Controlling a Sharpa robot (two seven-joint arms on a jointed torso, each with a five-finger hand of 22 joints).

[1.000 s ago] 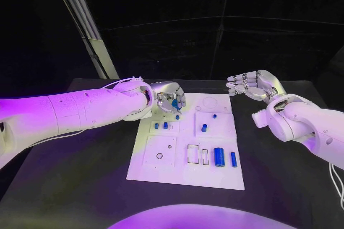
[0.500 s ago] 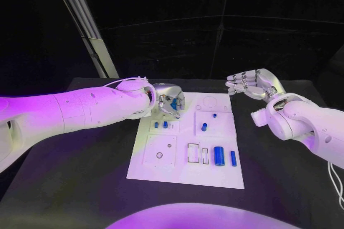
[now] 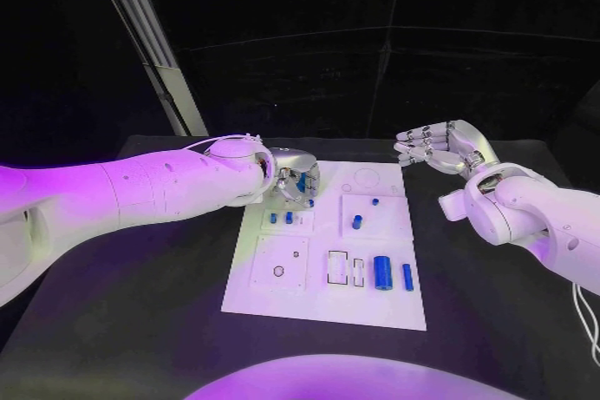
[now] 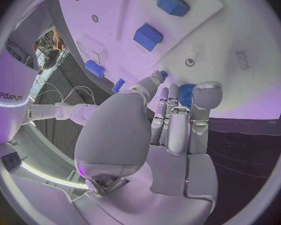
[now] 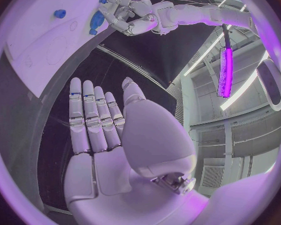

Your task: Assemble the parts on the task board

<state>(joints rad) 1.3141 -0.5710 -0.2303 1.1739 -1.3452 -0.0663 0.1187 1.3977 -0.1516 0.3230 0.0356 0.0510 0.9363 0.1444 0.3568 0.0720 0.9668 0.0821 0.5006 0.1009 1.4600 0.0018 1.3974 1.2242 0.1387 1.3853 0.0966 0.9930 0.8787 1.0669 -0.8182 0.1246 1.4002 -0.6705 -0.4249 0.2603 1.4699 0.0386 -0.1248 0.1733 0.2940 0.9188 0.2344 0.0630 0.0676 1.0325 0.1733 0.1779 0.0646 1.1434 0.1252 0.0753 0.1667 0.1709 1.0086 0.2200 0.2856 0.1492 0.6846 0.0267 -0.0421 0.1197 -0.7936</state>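
Note:
The white task board (image 3: 282,287) lies in the middle of the black table. My left hand (image 3: 295,180) hovers over its far left corner and pinches a small blue part (image 3: 304,183) in its fingertips; in the left wrist view the same blue part (image 4: 185,95) sits between the fingers of that hand (image 4: 172,135), close above the board (image 4: 240,30). Two small blue pegs (image 3: 280,218) stand just in front of the hand. My right hand (image 3: 440,148) is held up off the board's far right corner, fingers apart and holding nothing, as its wrist view (image 5: 106,130) confirms.
More blue parts rest on the board: two pegs (image 3: 362,213) in the middle right panel, then a thick cylinder (image 3: 381,273) and a thin one (image 3: 407,277) near the front right. Two rectangular slots (image 3: 337,267) lie beside them. Black table surrounds the board.
My left hand has sunk slightly toward the board's far left corner, still holding the blue part. The right hand has hardly moved.

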